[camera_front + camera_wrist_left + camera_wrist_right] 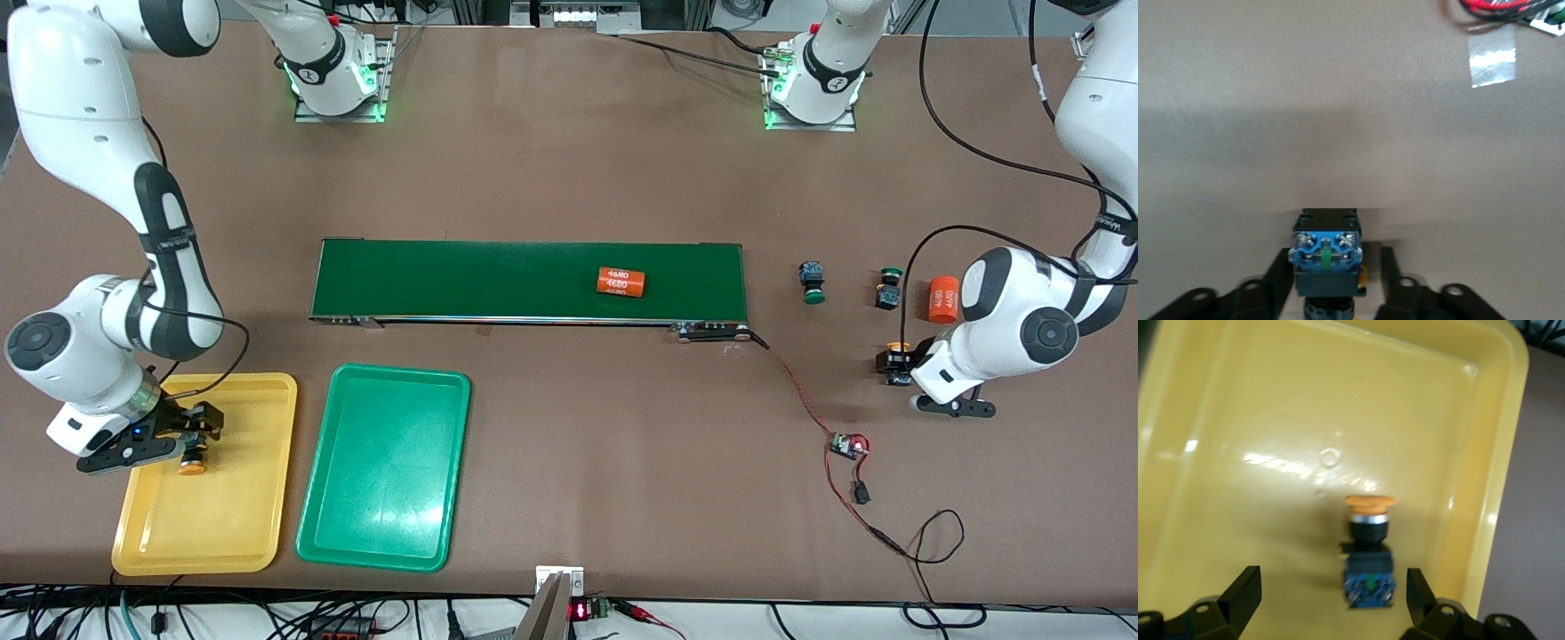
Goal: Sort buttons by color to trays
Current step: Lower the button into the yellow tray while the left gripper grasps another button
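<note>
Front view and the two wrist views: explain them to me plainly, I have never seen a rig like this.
Two white robot arms stand at a brown table, and each ends in two fingers. The front view looks down from across the table; each wrist view comes from a camera on one arm, looking past its fingers.

A dark green conveyor belt carries an orange cylinder. A yellow tray and a green tray lie side by side, nearer the camera.

The right gripper hangs open over the yellow tray, where it has just released an orange-capped button.

At the left arm's end of the table lie two green-capped buttons and a second cylinder. There the left gripper has its fingers on either side of another orange-capped button, not clamped on it.
</note>
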You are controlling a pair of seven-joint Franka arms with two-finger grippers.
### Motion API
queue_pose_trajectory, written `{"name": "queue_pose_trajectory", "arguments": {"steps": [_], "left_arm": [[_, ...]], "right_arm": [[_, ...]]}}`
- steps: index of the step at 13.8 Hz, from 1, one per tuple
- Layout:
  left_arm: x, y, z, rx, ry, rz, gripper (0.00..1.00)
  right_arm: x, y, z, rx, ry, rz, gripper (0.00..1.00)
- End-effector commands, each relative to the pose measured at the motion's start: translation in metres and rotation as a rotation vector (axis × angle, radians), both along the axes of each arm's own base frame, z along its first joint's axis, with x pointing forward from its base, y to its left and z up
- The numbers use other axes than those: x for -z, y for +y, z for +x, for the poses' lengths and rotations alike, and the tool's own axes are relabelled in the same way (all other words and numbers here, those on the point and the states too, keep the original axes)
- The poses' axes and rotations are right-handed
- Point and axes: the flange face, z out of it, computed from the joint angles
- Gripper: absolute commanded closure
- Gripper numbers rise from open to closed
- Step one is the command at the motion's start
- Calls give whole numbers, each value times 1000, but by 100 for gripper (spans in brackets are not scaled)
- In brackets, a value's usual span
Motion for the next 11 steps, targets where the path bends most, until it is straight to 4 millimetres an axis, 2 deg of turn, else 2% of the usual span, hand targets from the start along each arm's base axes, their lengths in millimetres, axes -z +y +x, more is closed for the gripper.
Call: {"name": "queue_pose_trajectory", "arguments": {"steps": [1,3,7,8,9,11], "left_arm": [[-5,-5,4,-12,-17,31,70],[-27,-21,7,24,4,53,76],[-102,-117,0,136,116,43,76],[-115,-144,-7,129,142,53,76],[-129,-173,-13,105,140,54,76],[-140,-232,-29,60,143,45,76]], "right_arm": [[-55,31,-16,66,99,73,2],[-78,52,-31,112,171,95,2],[-145,98,-65,180,253,128,0],[-162,115,-73,180,268,142,0],[-181,122,-84,203,284,149,0],[-216,135,-105,198,298,151,0]]}}
